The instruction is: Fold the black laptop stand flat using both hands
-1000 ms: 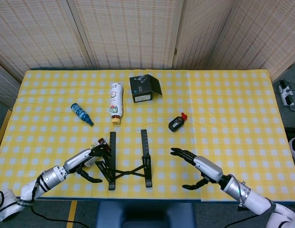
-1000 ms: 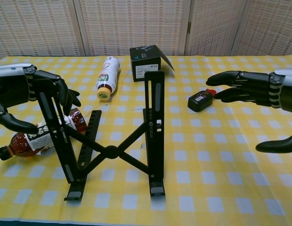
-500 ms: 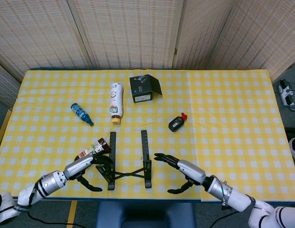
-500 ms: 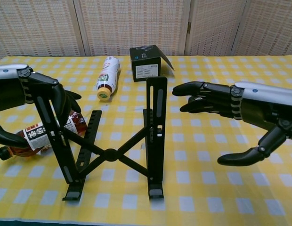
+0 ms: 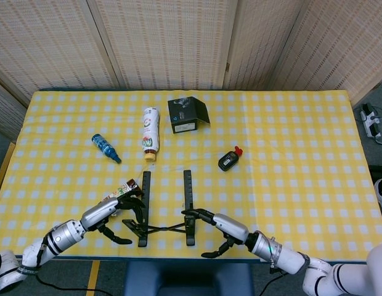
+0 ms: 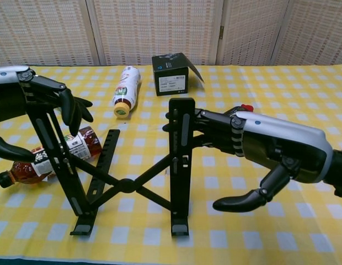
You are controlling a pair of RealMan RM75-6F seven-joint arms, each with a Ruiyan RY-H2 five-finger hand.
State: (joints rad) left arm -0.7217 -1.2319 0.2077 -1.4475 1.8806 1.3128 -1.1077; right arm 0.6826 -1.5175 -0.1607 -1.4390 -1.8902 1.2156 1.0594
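The black laptop stand (image 5: 163, 213) stands unfolded near the table's front edge, its two rails raised and joined by an X brace (image 6: 127, 185). My left hand (image 5: 114, 209) is at the top of the left rail, fingers (image 6: 66, 105) curled over it and thumb low and apart. My right hand (image 6: 259, 146) comes in from the right. Its fingertips touch the upper end of the right rail (image 6: 181, 118), and its thumb is spread wide below. In the head view the right hand (image 5: 225, 228) lies beside the right rail.
A brown tea bottle (image 6: 49, 157) lies just behind the left rail, under my left hand. Farther back lie a white bottle (image 5: 150, 132), a black box (image 5: 186, 114), a small blue bottle (image 5: 106, 147) and a small black item with a red cap (image 5: 229, 160).
My right hand has moved left across the table until its fingertips reached the right rail. The left hand has stayed on the left rail, shifting only slightly.
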